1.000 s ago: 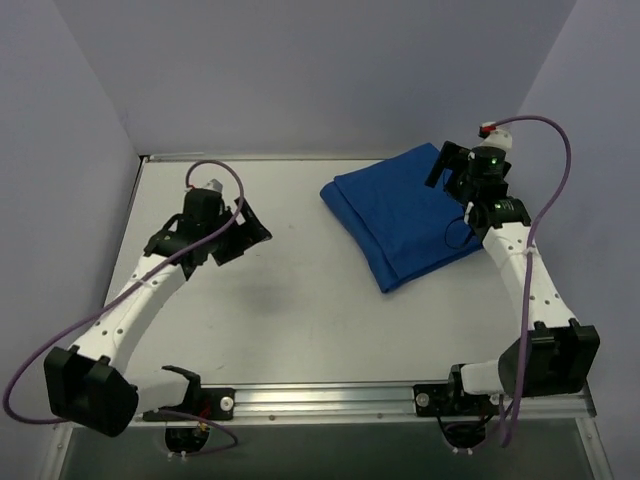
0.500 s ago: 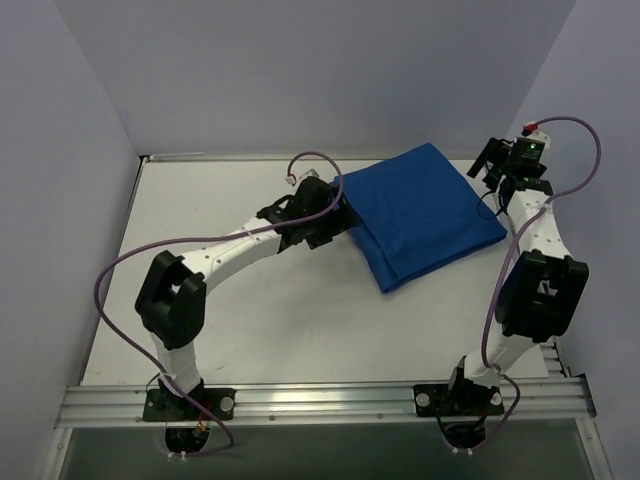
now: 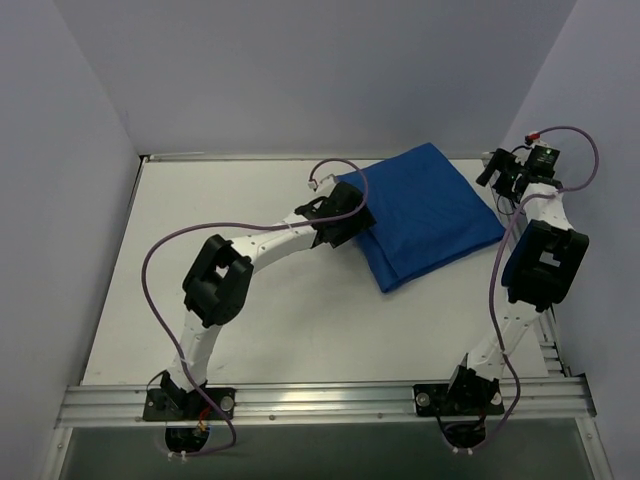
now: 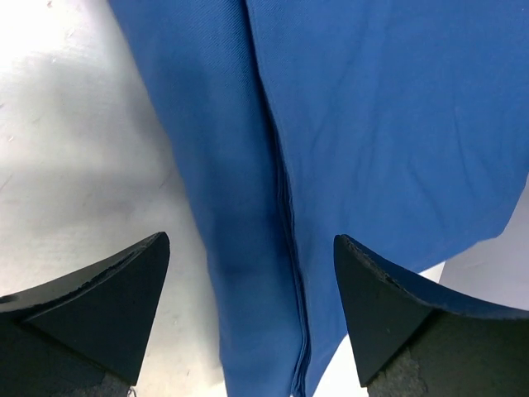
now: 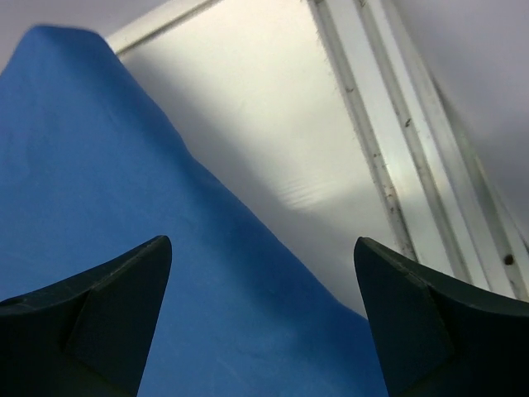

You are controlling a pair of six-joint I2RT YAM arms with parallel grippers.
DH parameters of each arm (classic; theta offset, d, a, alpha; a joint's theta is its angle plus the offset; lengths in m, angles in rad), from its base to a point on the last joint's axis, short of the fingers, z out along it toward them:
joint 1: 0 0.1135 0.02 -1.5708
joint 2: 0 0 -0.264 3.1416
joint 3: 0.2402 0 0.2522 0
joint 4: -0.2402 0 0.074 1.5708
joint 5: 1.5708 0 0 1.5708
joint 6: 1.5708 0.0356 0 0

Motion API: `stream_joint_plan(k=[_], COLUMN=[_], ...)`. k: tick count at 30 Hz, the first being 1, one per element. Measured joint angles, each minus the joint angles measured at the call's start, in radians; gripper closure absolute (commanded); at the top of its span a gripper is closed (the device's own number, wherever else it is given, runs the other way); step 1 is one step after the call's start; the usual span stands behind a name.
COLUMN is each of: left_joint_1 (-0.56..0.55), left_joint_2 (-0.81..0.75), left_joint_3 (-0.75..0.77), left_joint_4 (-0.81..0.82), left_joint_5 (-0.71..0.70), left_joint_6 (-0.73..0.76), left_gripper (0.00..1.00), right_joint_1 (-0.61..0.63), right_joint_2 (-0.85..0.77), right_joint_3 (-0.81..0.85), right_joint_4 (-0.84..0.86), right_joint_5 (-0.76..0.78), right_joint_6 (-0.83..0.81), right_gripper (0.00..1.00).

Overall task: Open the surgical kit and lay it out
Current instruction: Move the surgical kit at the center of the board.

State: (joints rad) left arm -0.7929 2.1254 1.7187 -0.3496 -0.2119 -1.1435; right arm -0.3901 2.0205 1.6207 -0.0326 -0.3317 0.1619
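Observation:
The surgical kit (image 3: 425, 212) lies at the back right of the table as a closed bundle in folded royal-blue cloth. My left gripper (image 3: 356, 216) is at the bundle's left edge. In the left wrist view it (image 4: 252, 248) stands open, its fingers (image 4: 107, 306) straddling the layered fold of the cloth (image 4: 355, 124) without touching it. My right gripper (image 3: 496, 172) hovers at the bundle's far right corner. In the right wrist view it (image 5: 263, 244) is open above the cloth's edge (image 5: 99, 207), holding nothing.
The white table (image 3: 270, 320) is walled by pale panels behind and at both sides. A metal rail (image 5: 372, 141) runs along the right edge, close to my right gripper. The mounting rail (image 3: 320, 400) spans the near edge.
My left arm has swung from the left side of the table to the cloth's left edge. My right gripper has moved off the cloth to its far right corner. The bundle stayed put.

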Motion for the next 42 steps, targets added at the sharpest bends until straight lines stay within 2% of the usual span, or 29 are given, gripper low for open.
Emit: stream_joint_plan(k=[16, 20, 23, 28, 31, 36, 42], left_joint_1=[-0.007, -0.008, -0.010, -0.010, -0.001, 0.035, 0.125], left_joint_2=[0.106, 0.114, 0.114, 0.114, 0.114, 0.090, -0.001], left_joint_3=[0.074, 0.086, 0.087, 0.087, 0.087, 0.060, -0.069], left_joint_4=[-0.006, -0.004, 0.003, 0.007, 0.007, 0.003, 0.023], left_joint_5=[0.015, 0.023, 0.025, 0.023, 0.025, 0.038, 0.112], left_joint_6=[0.000, 0.002, 0.004, 0.029, 0.058, 0.156, 0.305], left_gripper=[0.24, 0.37, 0.46, 0.64, 0.70, 0.73, 0.73], right_joint_1=[0.031, 0.034, 0.042, 0.058, 0.071, 0.111, 0.194], right_joint_2=[0.153, 0.162, 0.162, 0.157, 0.128, 0.056, -0.043], right_joint_3=[0.038, 0.039, 0.039, 0.027, -0.018, -0.120, -0.255], right_joint_4=[-0.004, -0.003, -0.003, 0.009, 0.039, 0.071, 0.083], right_joint_5=[-0.133, -0.151, -0.164, -0.160, -0.129, -0.053, 0.003], right_joint_6=[-0.092, -0.103, -0.111, -0.131, -0.138, -0.110, -0.014], right_gripper=[0.29, 0.40, 0.53, 0.64, 0.70, 0.77, 0.80])
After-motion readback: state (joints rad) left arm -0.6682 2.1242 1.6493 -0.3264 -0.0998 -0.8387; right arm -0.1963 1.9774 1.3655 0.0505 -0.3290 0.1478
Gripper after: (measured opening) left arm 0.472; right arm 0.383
